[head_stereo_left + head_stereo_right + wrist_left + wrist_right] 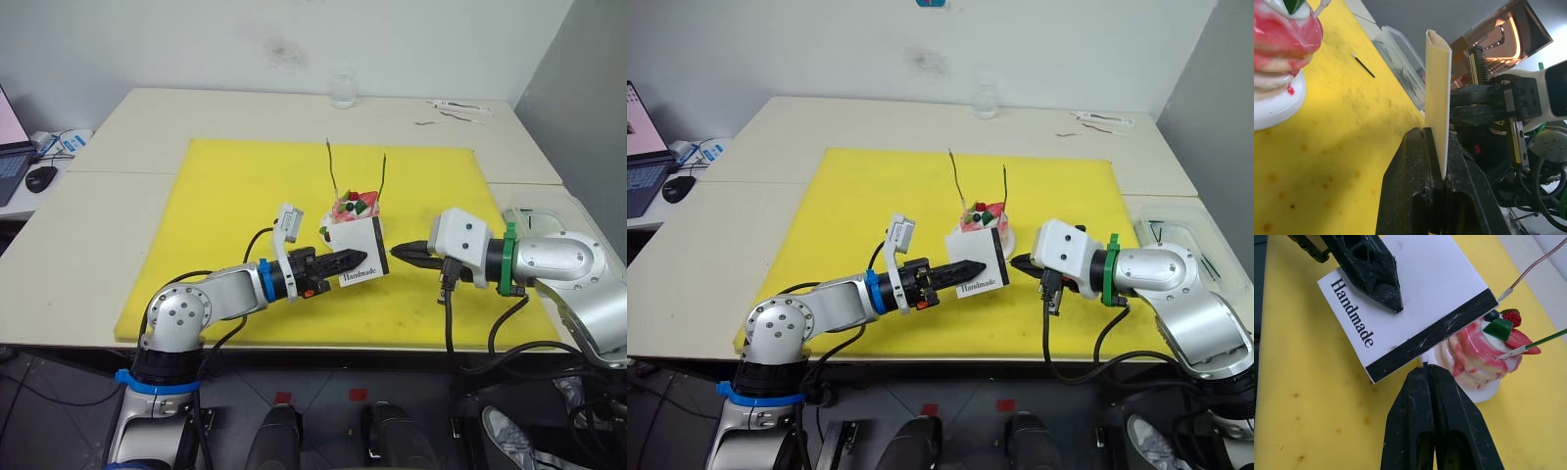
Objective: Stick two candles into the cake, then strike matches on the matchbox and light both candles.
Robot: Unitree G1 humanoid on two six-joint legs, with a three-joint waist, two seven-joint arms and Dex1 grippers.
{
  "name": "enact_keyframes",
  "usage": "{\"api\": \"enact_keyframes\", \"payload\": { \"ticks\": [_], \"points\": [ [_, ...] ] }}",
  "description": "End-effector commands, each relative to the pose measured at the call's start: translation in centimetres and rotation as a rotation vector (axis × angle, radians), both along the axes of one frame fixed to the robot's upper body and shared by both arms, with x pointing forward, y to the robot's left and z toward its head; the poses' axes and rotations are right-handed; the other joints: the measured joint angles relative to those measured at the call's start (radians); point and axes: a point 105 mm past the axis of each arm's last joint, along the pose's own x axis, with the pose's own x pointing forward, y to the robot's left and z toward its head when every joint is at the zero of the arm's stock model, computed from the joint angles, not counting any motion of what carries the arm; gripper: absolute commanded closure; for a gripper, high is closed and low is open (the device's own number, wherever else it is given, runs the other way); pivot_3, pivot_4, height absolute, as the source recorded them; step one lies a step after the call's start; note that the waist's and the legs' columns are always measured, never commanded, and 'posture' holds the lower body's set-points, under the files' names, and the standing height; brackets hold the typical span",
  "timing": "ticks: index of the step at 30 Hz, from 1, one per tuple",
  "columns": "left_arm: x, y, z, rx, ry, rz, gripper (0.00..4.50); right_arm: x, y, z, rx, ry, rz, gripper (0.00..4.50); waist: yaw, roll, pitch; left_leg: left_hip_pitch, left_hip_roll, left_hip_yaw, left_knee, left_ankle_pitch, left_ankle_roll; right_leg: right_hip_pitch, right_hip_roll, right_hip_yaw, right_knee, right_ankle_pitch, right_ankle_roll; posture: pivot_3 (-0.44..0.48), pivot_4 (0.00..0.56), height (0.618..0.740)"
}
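The cake [355, 208] stands on its small white plate in the middle of the yellow mat [225, 215], with two thin candles [333, 166] [385, 176] rising from its top. Just in front of it the white "Handmade" matchbox [357, 250] is held up on edge, and my left gripper [348, 260] is shut on it. My right gripper [397, 251] is shut; its tips meet the box's dark striking strip [1435, 335], and a tiny pale match tip [1424, 364] pokes out between them. Another match [1362, 65] lies on the mat.
A clear glass [342, 91] stands at the table's back edge, with small items [460, 108] at the back right. A clear plastic container [1176, 235] sits right of the mat. A laptop and a mouse [41, 178] lie far left.
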Motion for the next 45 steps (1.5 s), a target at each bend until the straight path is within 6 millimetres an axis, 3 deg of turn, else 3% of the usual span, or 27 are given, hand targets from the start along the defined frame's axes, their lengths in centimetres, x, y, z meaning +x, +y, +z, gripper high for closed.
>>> {"api": "enact_keyframes", "payload": {
  "ticks": [1,15,37,41,43,45],
  "points": [
    [-0.2,-0.4,0.9,-0.011,-0.033,-0.021,4.5,-0.2,0.9,1.5,0.01,-0.067,0.035,4.47,0.0,0.0,0.0,0.0,0.0,0.0,0.0,0.0,0.0,0.0,0.0,0.0,0.0,0.0,0.0,0.0,0.15,0.74],
    [0.1,0.0,0.7,-0.003,-0.027,0.004,4.5,0.3,1.4,3.1,0.002,-0.131,0.049,4.47,0.001,0.0,0.0,0.0,0.0,0.0,0.001,0.0,0.0,0.001,0.0,0.0,0.0,0.0,0.0,0.0,0.15,0.74],
    [-0.1,-0.2,1.2,-0.026,-0.037,-0.025,4.5,0.6,0.9,1.4,-0.052,-0.102,0.036,4.47,0.001,0.0,0.0,0.0,0.0,-0.001,0.001,0.0,0.0,0.001,0.0,0.0,0.0,0.0,0.0,0.0,0.15,0.74],
    [0.2,-0.3,2.1,-0.075,-0.045,-0.028,4.5,-0.7,1.0,-0.4,-0.15,-0.029,0.107,4.47,0.001,0.0,0.0,0.0,0.0,-0.001,0.002,0.0,0.0,0.001,0.0,0.0,0.0,0.0,0.0,0.0,0.15,0.74],
    [1.1,0.2,4.8,-0.193,-0.058,-0.017,4.5,-3.8,-1.2,-3.5,-0.375,0.159,0.213,4.47,0.009,0.001,0.0,0.0,0.0,-0.001,0.002,0.0,0.0,0.001,0.0,-0.001,0.0,0.0,0.0,0.0,0.15,0.74],
    [2.5,1.7,7.9,-0.315,-0.063,0.018,4.5,-6.0,-3.4,-3.8,-0.501,0.262,0.283,4.47,0.019,0.0,0.001,-0.003,-0.001,-0.005,0.004,0.0,0.0,0.001,0.0,-0.005,-0.001,0.0,0.0,0.0,0.15,0.74]
  ]
}}
